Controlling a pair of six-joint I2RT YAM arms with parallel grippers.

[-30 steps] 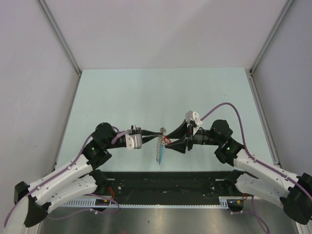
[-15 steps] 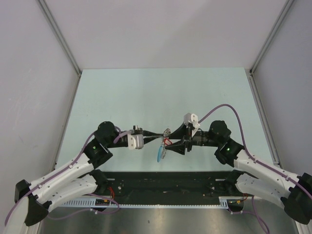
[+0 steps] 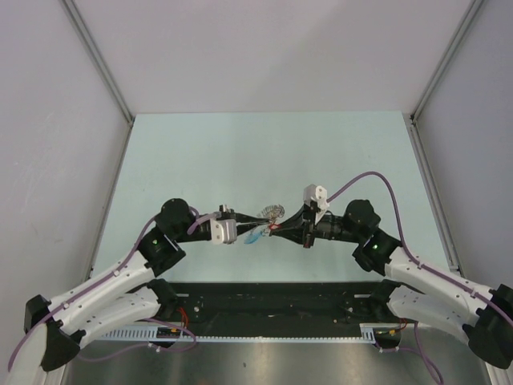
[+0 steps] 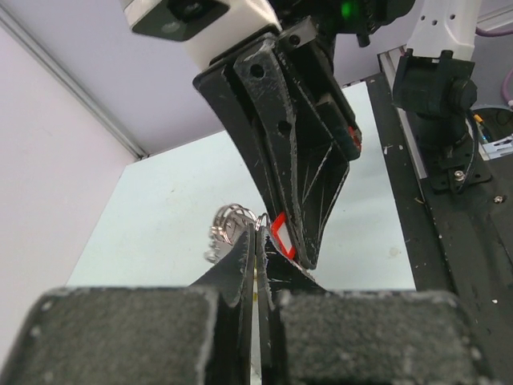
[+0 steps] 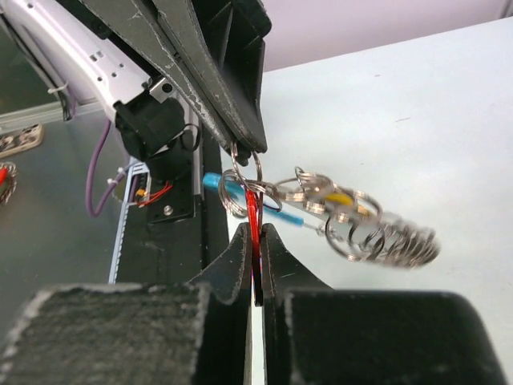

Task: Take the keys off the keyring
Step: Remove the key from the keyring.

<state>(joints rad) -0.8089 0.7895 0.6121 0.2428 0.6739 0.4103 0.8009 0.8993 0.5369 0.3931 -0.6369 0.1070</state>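
Above the pale green table (image 3: pixel 240 152) the two grippers meet tip to tip. My left gripper (image 3: pixel 258 225) is shut on a silvery ring of the keyring (image 3: pixel 275 212). In the left wrist view its tips (image 4: pixel 258 234) pinch the rings (image 4: pixel 228 221). My right gripper (image 5: pixel 255 228) is shut on the red head of the key (image 5: pixel 253 210), which also shows in the left wrist view (image 4: pixel 280 235). Its blade is hidden between the jaws. The keyring's coiled links (image 5: pixel 383 237) trail off to one side, blurred. Its blue section (image 5: pixel 276 210) lies just behind the rings.
A black base rail (image 3: pixel 272 297) runs along the near table edge between the arm mounts. Grey walls with metal edge strips (image 3: pixel 104 72) enclose the table on three sides. A purple cable (image 3: pixel 377 178) loops over the right arm.
My right gripper has shut on the red key head. The keyring, which hung down between the grippers, has swung up and toward the far side; the blue section moved left.
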